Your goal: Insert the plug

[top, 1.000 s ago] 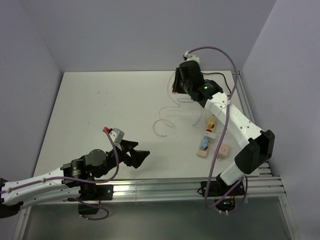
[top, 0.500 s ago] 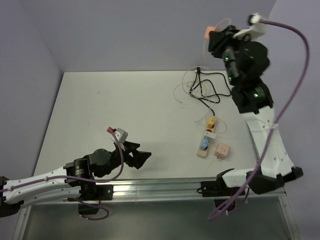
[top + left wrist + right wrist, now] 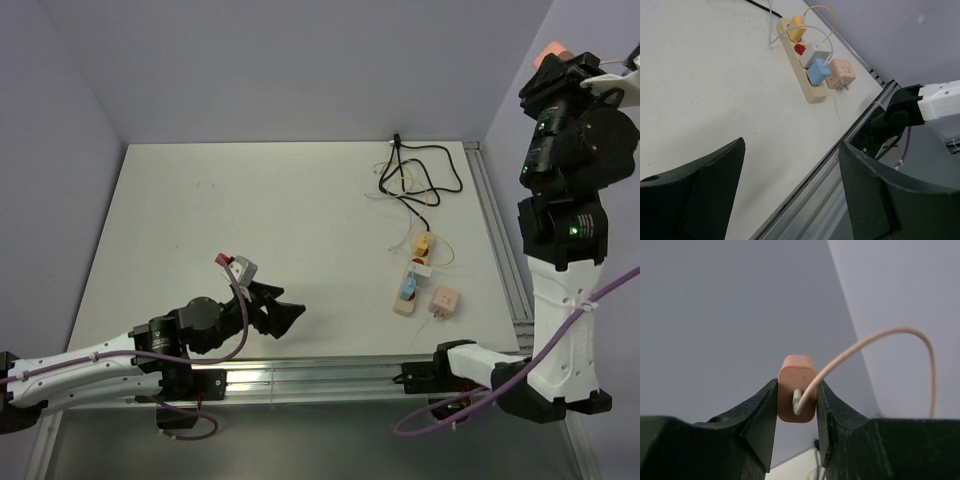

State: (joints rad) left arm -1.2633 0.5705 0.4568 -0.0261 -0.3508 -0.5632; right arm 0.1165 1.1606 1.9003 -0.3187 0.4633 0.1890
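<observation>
My right gripper (image 3: 796, 390) is shut on a salmon-pink plug (image 3: 796, 389) with a pale pink cable, held high in the air at the far right, well above the table; it shows in the top view (image 3: 551, 56) too. A beige power strip (image 3: 410, 287) lies on the table at the right, with yellow, white and blue plugs in it; it also shows in the left wrist view (image 3: 802, 65). A peach cube adapter (image 3: 445, 300) lies beside it. My left gripper (image 3: 278, 312) is open and empty, low near the table's front edge, left of the strip.
A tangle of black and pale cables (image 3: 415, 175) lies at the back right of the table. The metal rail (image 3: 330, 375) runs along the front edge. Grey walls close in the back and both sides.
My right arm has swung up and to the right, lifting the pink plug from the back of the table to high at the far right. The left arm has barely moved.
</observation>
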